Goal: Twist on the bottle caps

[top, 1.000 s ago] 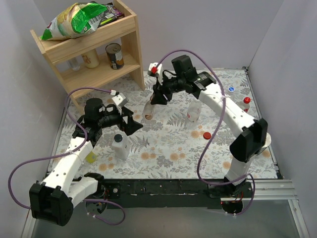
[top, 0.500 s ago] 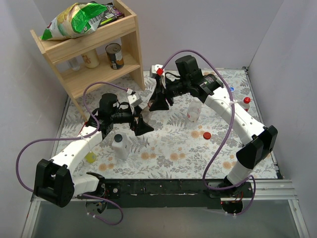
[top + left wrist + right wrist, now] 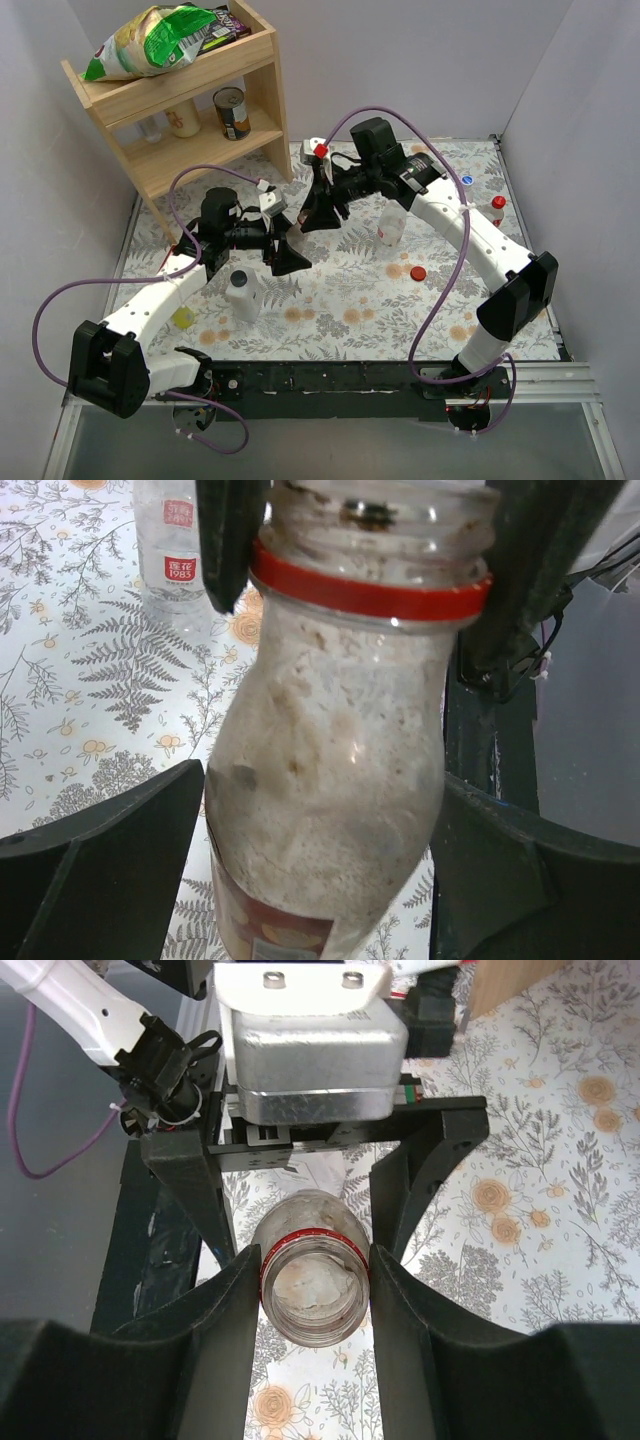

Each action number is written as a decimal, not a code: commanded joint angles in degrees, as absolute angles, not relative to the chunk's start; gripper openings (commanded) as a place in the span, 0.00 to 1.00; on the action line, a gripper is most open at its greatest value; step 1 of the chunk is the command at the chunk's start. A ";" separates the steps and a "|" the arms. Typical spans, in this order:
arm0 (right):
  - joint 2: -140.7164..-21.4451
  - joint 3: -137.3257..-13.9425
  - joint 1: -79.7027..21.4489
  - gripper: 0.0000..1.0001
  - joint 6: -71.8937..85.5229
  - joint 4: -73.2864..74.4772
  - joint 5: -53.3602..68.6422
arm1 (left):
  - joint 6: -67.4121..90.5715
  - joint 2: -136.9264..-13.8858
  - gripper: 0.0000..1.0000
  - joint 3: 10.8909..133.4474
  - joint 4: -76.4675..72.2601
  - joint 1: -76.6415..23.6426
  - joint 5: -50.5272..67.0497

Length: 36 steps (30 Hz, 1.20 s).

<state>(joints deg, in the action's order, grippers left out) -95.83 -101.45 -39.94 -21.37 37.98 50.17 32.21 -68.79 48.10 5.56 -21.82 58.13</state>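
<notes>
The left gripper (image 3: 287, 250) has swung in toward frame centre — now straddling the bottle (image 3: 330, 770) beside the right gripper (image 3: 315, 213).

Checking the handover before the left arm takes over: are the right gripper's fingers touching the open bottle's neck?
Touching. In the right wrist view both fingers press against the red ring of the bottle, with no gap either side.

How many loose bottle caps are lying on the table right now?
2: a red cap on the right side of the floral mat, and a blue cap near its far right edge. More could be hidden from view.
</notes>
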 commanded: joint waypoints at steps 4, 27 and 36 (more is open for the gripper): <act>-93.78 -102.48 -42.19 0.19 -22.06 36.91 52.30 | 32.08 -68.82 0.73 49.48 5.45 -22.50 60.38; -82.54 -103.63 -35.43 0.82 -25.91 45.69 42.72 | 27.43 -66.45 0.00 46.94 10.37 -22.41 59.68; -65.67 -72.22 -27.70 0.68 -60.16 62.05 31.82 | 27.69 -66.01 0.00 47.28 11.25 -22.50 57.84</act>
